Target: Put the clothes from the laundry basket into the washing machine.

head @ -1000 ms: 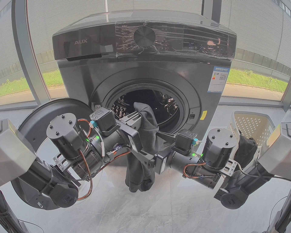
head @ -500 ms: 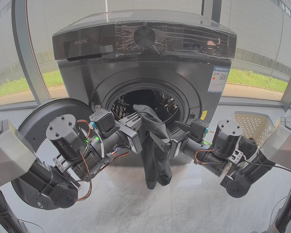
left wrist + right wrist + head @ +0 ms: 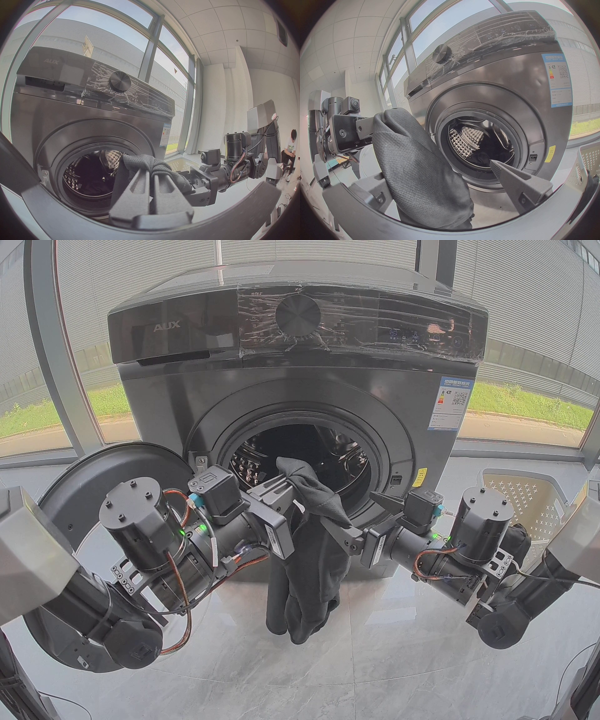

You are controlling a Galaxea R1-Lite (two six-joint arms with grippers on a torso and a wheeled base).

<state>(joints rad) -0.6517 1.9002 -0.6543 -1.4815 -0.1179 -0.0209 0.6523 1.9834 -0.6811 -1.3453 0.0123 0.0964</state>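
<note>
A dark grey garment (image 3: pixel 312 552) hangs in front of the washing machine's open drum (image 3: pixel 312 449). My left gripper (image 3: pixel 292 480) is shut on its top end, level with the drum mouth; in the left wrist view the fingers (image 3: pixel 147 187) pinch the bunched cloth (image 3: pixel 147 162). My right gripper (image 3: pixel 350 510) is open just to the right. One of its fingers (image 3: pixel 340 532) lies under the cloth, the other points at the drum rim. In the right wrist view the garment (image 3: pixel 418 168) drapes over one finger and the other finger (image 3: pixel 515 179) is bare.
The washer door (image 3: pixel 119 468) stands swung open on the left. A white laundry basket (image 3: pixel 525 493) with dark clothes (image 3: pixel 515 540) stands on the floor at the right, behind my right arm. Bare tiled floor lies below the garment.
My right gripper has moved right, at about the same height. The hanging cloth swung right, then back. My left gripper has hardly moved.
</note>
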